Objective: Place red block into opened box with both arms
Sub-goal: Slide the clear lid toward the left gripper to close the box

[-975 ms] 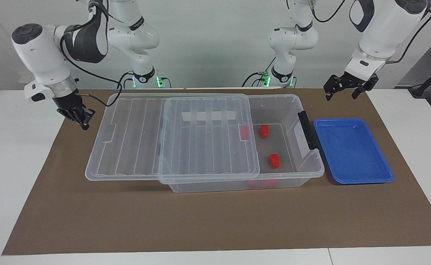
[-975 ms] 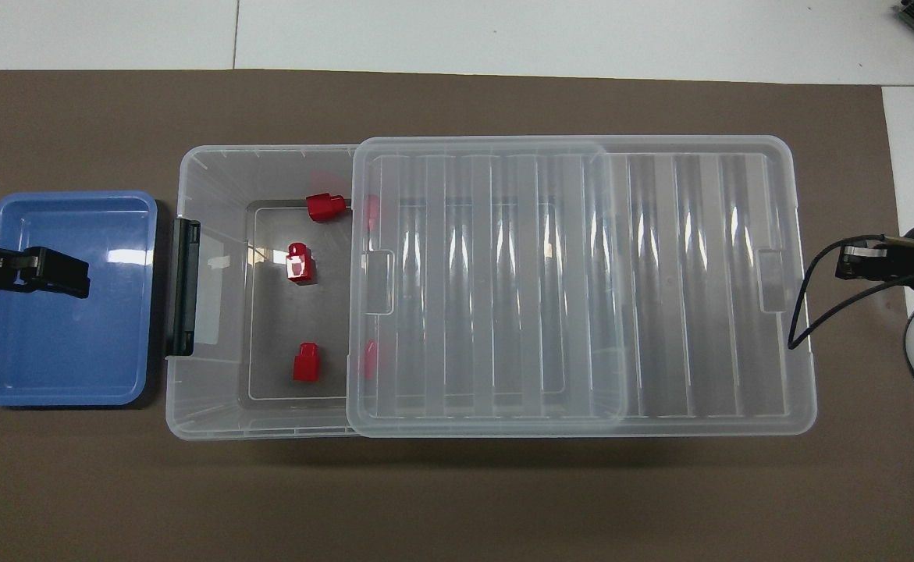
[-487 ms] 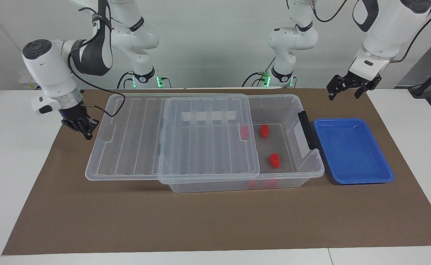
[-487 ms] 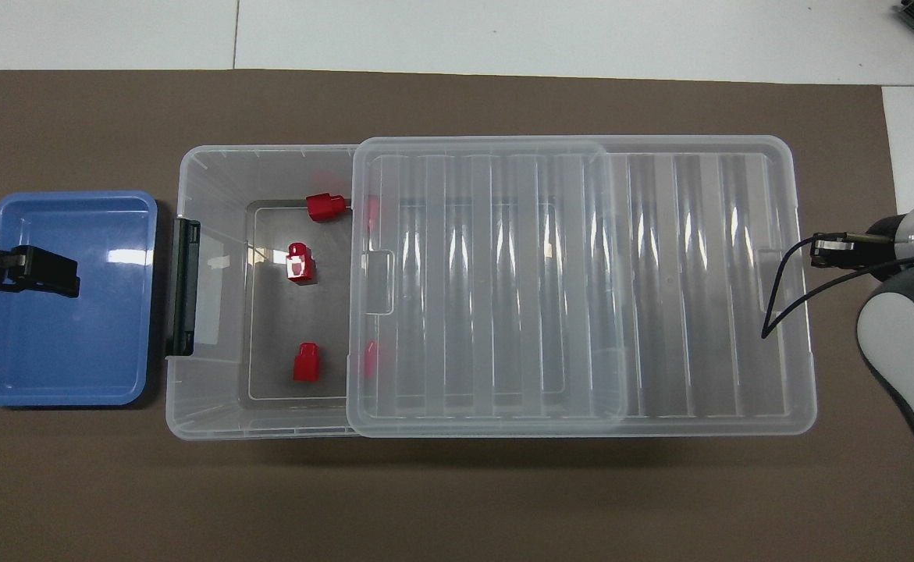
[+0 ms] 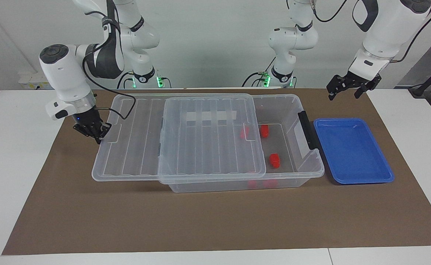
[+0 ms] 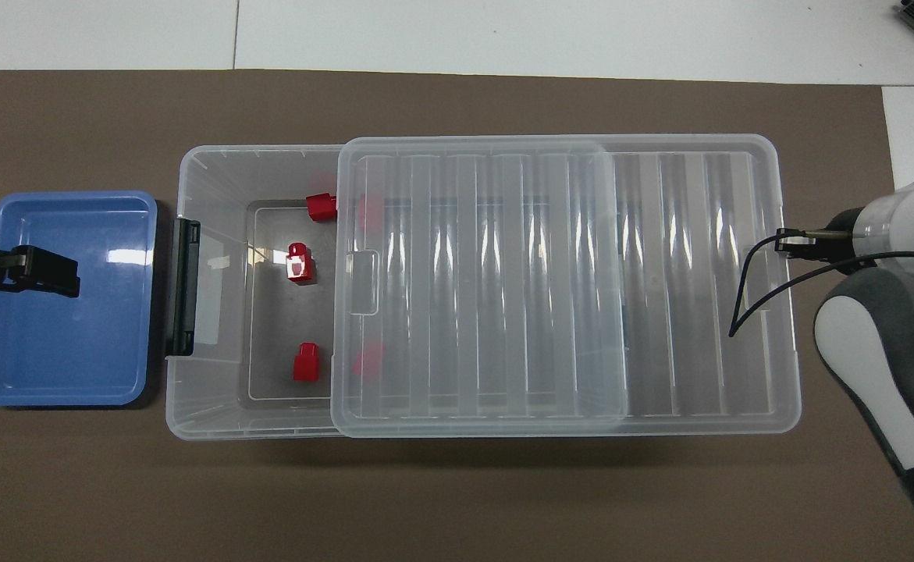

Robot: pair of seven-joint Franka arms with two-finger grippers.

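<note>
The clear box (image 5: 313, 172) (image 6: 208, 410) lies along the mat, its black latch toward the left arm's end. Its ribbed lid (image 5: 200, 140) (image 6: 542, 281) lies partly slid off, overhanging toward the right arm's end. On the uncovered floor lie three red blocks (image 5: 264, 131) (image 5: 274, 160) (image 6: 300, 261) (image 6: 305, 362), and two more are under the lid. My right gripper (image 5: 94, 133) (image 6: 794, 243) is shut and low, its tips against the lid's overhanging end. My left gripper (image 5: 344, 91) (image 6: 47, 273) hangs open and empty, raised over the blue tray.
A shallow blue tray (image 5: 381, 176) (image 6: 4, 382) sits beside the box's latch end. A brown mat (image 5: 200, 221) covers the table, with white tabletop at both ends. The right arm's black cable (image 6: 745, 297) droops over the lid's end.
My right gripper has moved toward the left arm's end, and the lid has slid with it further over the box's opening. The left gripper shifted slightly away from the box at first, then held still.
</note>
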